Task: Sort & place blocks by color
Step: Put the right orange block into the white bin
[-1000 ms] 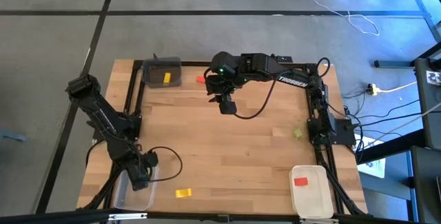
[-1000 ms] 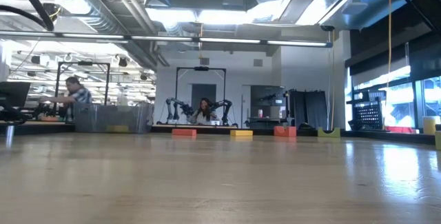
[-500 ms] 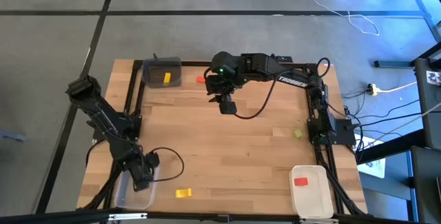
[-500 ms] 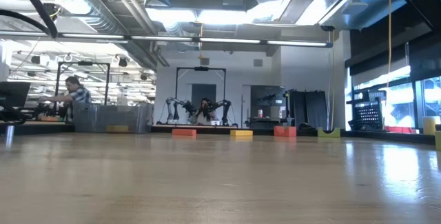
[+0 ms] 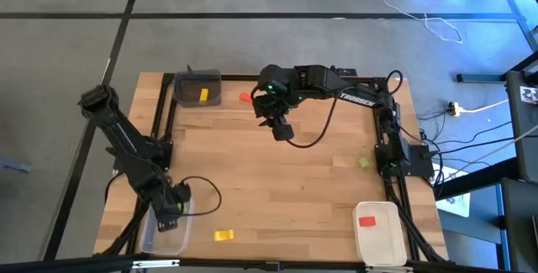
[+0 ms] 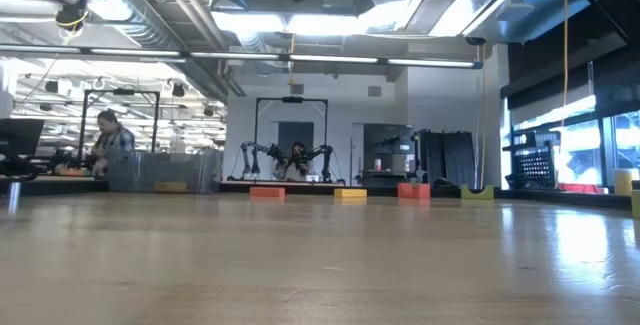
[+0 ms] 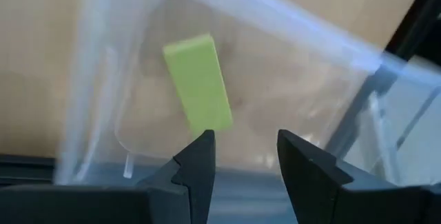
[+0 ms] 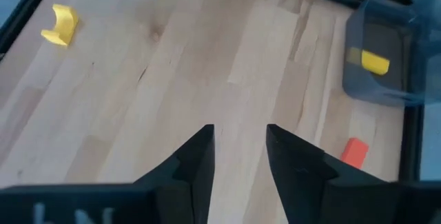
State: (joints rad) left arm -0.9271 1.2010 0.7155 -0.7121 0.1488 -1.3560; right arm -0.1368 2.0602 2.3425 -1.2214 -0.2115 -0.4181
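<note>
My left gripper is open above the clear bin at the table's near left corner. A light green block lies flat on that bin's floor, just ahead of the fingertips. My right gripper is open over bare wood near the far middle of the table. A red block lies on the table by the dark bin. A yellow block rests near the near edge, and a green block near the right rail.
The dark bin at the far left holds a yellow block. The white bin at the near right holds a red block. Black rails frame the table's sides. A black cable hangs from the right arm over the table's middle.
My left gripper has drawn back a little from the clear bin, up and toward the far edge. My right gripper has swung slightly toward the table's right, staying open over the wood. No block has moved.
</note>
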